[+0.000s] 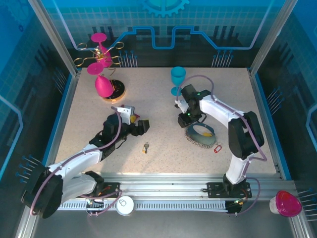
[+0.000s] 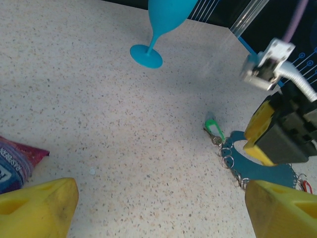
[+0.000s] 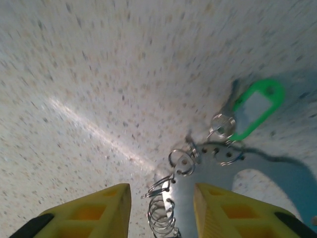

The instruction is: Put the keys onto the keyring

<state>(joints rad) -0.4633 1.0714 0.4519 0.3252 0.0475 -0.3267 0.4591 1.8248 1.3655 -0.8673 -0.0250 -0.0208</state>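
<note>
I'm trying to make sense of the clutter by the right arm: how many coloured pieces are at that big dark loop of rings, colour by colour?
At the large dark floppy keyring loop:
Green plastic tag with a white label: 1
Red oval clip: 1
Small yellow piece lying inside the loop: 1
Total: 3

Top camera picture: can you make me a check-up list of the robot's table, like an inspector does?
Surface: speckled beige tabletop, flat.
Job's things: keys lie loose, apart from the keyring; keyring lies flat, green tag attached.
Clutter: blue goblet upright; pink goblet by black-and-tan disc; wrapper near left gripper.
Grippers: left gripper open, empty; right gripper part open, above the keyring's edge.
Cables: lilac cable loops off the right arm.
Surroundings: blue-lit walls, metal posts; pink cup off the table.
</note>
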